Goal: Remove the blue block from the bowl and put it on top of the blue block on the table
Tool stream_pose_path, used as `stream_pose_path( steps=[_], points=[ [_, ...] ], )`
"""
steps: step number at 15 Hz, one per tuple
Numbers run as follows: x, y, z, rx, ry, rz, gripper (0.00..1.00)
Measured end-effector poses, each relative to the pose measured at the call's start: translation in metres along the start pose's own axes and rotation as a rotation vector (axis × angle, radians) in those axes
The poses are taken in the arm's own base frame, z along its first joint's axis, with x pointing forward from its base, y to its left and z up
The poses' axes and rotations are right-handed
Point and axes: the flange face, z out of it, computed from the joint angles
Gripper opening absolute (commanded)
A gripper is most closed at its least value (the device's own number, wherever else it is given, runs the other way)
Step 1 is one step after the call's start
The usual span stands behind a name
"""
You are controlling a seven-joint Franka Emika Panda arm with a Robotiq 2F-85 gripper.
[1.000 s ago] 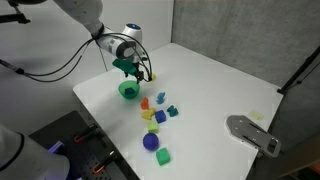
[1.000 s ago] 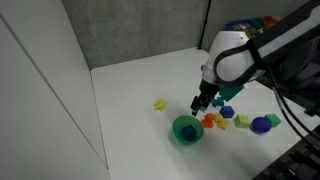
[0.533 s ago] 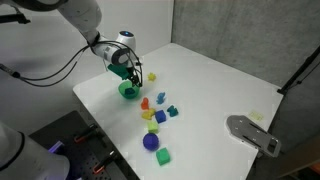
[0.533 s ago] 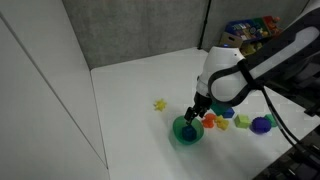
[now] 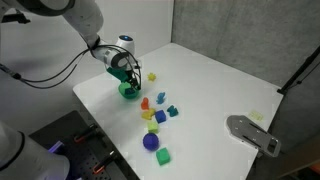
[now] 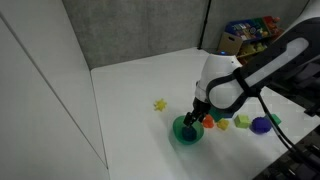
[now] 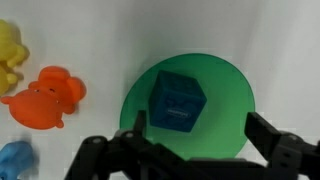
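Observation:
The green bowl (image 7: 226, 112) holds a dark blue block (image 7: 177, 100), which lies tilted left of the bowl's middle. My gripper (image 7: 200, 128) is open and empty right above the bowl, with one finger (image 7: 135, 125) at the bowl's left rim and the other (image 7: 265, 130) just outside its right rim. In both exterior views the gripper (image 5: 128, 78) (image 6: 194, 115) hangs low over the bowl (image 5: 129, 94) (image 6: 184, 134). A blue block (image 5: 160, 117) lies on the table among the other toys.
An orange toy (image 7: 45, 98) and a yellow toy (image 7: 10, 55) lie left of the bowl. More small blocks (image 5: 165, 105), a purple ball (image 5: 150, 142) and a green cube (image 5: 163, 156) trail away from it. A yellow star (image 6: 159, 104) lies apart. A grey device (image 5: 252, 134) sits at the table's edge.
My gripper has moved across and down until it sits over the bowl, still open. The blocks have not moved.

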Motion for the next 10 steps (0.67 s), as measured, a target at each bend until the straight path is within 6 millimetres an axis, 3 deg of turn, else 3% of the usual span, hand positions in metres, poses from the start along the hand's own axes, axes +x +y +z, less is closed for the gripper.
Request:
stream_pose_path(
  steps=[10],
  points=[
    [-0.004,0.005,0.022,-0.005,-0.045,0.008,1.0]
  ],
)
